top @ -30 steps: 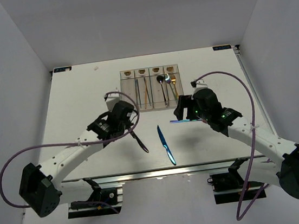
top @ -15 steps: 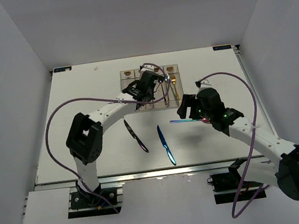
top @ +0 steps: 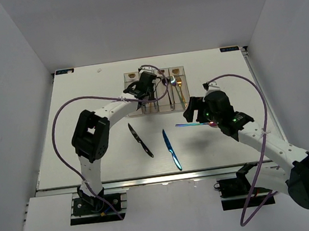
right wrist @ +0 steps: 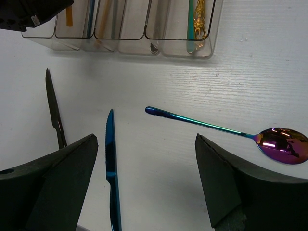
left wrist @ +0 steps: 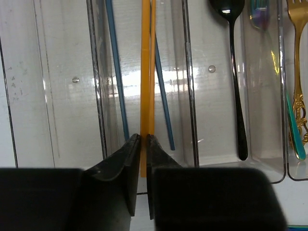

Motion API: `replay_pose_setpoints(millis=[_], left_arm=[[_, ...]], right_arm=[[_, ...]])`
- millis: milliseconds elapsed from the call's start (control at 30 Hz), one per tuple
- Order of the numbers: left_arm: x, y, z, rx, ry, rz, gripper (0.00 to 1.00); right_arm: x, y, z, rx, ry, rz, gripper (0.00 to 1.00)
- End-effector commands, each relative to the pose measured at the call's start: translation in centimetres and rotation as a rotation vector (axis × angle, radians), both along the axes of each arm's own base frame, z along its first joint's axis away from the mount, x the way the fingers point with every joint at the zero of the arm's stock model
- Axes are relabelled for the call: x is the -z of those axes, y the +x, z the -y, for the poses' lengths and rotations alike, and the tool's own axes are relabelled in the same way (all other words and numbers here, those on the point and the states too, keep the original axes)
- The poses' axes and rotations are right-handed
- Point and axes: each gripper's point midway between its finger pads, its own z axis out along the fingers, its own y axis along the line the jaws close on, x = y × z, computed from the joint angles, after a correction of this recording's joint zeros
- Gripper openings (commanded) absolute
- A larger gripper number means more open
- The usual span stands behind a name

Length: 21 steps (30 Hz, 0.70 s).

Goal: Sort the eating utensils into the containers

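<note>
Left tool (left wrist: 143, 139): jaws almost together, clamped on the near end of the tan chopsticks (left wrist: 146, 72), which lie lengthwise in the second compartment from the left of the containers (left wrist: 57, 96), alongside two dark blue sticks (left wrist: 115, 72). The next compartment to the right holds a black spoon (left wrist: 236, 72), and a gold fork (left wrist: 297, 72) lies beyond it. Right tool (right wrist: 146, 139): jaws wide apart, holding nothing, poised above the iridescent spoon (right wrist: 216, 127), which lies flat on the surface (top: 79, 102) just off the containers' near right corner. Compared with one second earlier, the left arm has swung from above the black knife (top: 139, 140) up to the containers. Over the last half second it has edged slightly leftward along them. The right arm is almost unchanged. The black knife and the blue knife (top: 171, 149) lie side by side, apart, mid-surface toward the near edge, both as before. The containers sit centred near the far edge. The broadest bare stretches of surface run along the left edge and between the right arm and the right edge.
</note>
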Motion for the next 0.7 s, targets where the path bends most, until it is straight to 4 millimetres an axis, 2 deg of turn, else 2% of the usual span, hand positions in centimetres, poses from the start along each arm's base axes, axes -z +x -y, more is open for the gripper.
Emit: replay_pose_setpoints(millis=[0, 200, 300, 367, 400, 433, 467, 533, 567, 600, 633, 667], left_arm=[[-2.4, 0.2, 1.0, 0.000, -0.073, 0.053, 0.23], [-3.5, 0.1, 0.3, -0.027, -0.092, 0.074, 0.40], [-4.9, -0.2, -0.2, -0.043, -0.099, 0.092, 0.44], [-7.2, -0.5, -0.8, -0.065, -0.121, 0.131, 0.50], [-8.1, -0.9, -1.3, -0.083, -0.123, 0.142, 0.64], [-9.0, -1.2, -1.9, -0.104, -0.127, 0.154, 0.97], [-11.3, -1.9, -2.7, -0.123, -0.144, 0.185, 0.98], [-12.6, -3.3, -5.7, -0.233, -0.105, 0.192, 0.98], [-14.3, -4.3, -7.1, -0.274, -0.106, 0.215, 0.98], [-14.2, -5.5, -8.6, -0.314, -0.067, 0.191, 0.98], [-15.0, -6.2, -10.4, -0.372, -0.024, 0.216, 0.98], [-15.6, -7.5, -12.0, -0.405, -0.005, 0.225, 0.98]], right_arm=[[-0.7, 0.2, -0.3, -0.013, 0.023, 0.035, 0.86], [-0.6, 0.3, -0.3, -0.015, 0.022, 0.032, 0.86], [-0.5, 0.3, -0.5, -0.021, 0.023, 0.029, 0.87], [-0.4, 0.1, -0.9, -0.048, 0.028, 0.023, 0.86], [-0.4, 0.0, -1.1, -0.062, 0.031, 0.021, 0.87], [0.0, -0.2, -1.4, -0.089, 0.021, 0.008, 0.87], [0.0, -0.2, -1.6, -0.100, 0.021, -0.002, 0.86], [0.8, -0.7, -2.6, -0.147, 0.013, -0.052, 0.86], [1.2, -0.9, -2.8, -0.153, 0.000, -0.073, 0.86], [0.8, -0.6, -3.0, -0.146, -0.020, -0.071, 0.86], [2.1, -1.4, -3.3, -0.154, -0.079, -0.114, 0.86], [2.5, -1.3, -3.1, -0.136, -0.128, -0.116, 0.86]])
